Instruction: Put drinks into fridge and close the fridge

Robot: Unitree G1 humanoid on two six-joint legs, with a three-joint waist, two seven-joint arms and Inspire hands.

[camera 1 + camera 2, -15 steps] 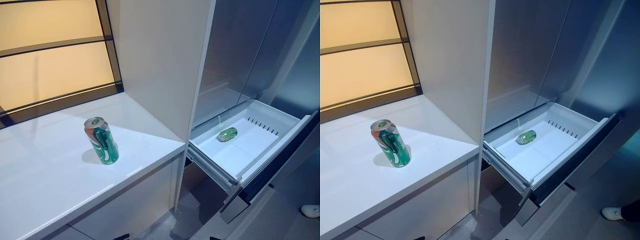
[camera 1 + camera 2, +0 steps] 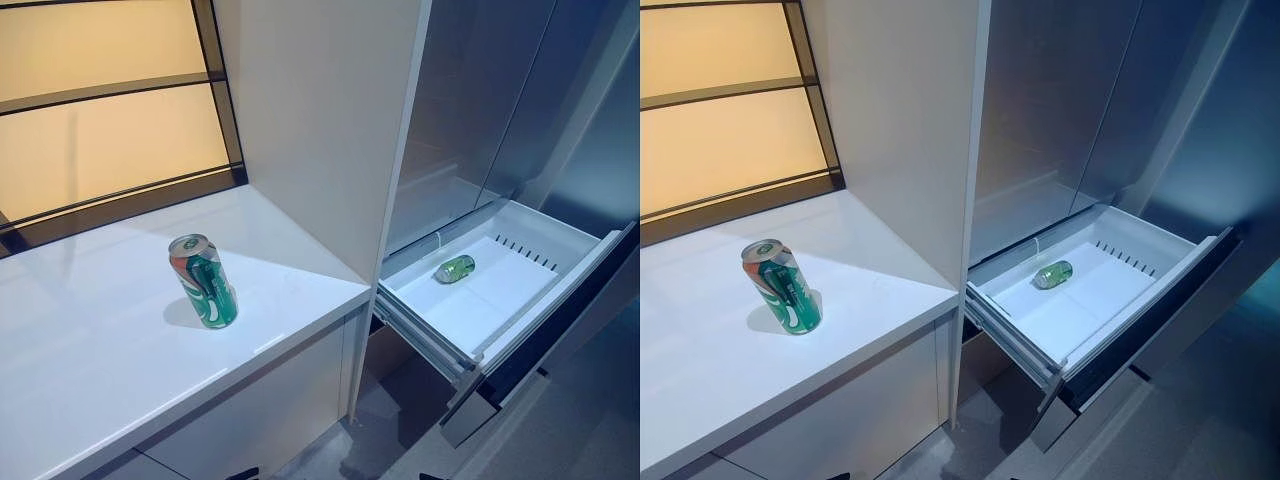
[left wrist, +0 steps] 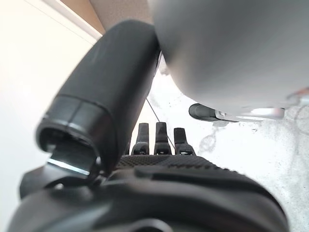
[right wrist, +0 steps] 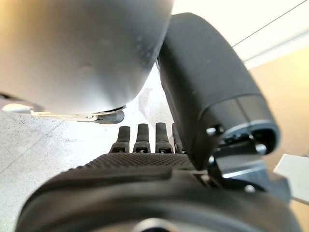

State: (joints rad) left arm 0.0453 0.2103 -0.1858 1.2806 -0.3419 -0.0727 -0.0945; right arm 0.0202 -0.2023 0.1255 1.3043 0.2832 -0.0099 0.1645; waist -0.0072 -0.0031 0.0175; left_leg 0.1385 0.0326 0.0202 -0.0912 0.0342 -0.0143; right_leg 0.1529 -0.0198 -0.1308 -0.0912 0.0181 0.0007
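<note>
A green and white can with a red patch (image 2: 203, 281) stands upright on the white counter (image 2: 90, 350). A small green drink (image 2: 454, 268) lies on its side in the fridge's pulled-out white drawer (image 2: 545, 227), to the right of and below the counter. My left hand (image 3: 164, 176) hangs low over the floor with its fingers straight and holds nothing. My right hand (image 4: 145, 171) hangs the same way, fingers straight and empty. Both are far from the can.
A tall white cabinet panel (image 2: 320, 120) stands between the counter and the grey fridge doors (image 2: 480, 100). The open drawer juts out over the grey floor (image 2: 590, 440). A dark-framed lit wall panel (image 2: 100, 140) backs the counter.
A person's white shoe at the lower right of the floor has gone out of view. The can, the drink and the drawer have not moved.
</note>
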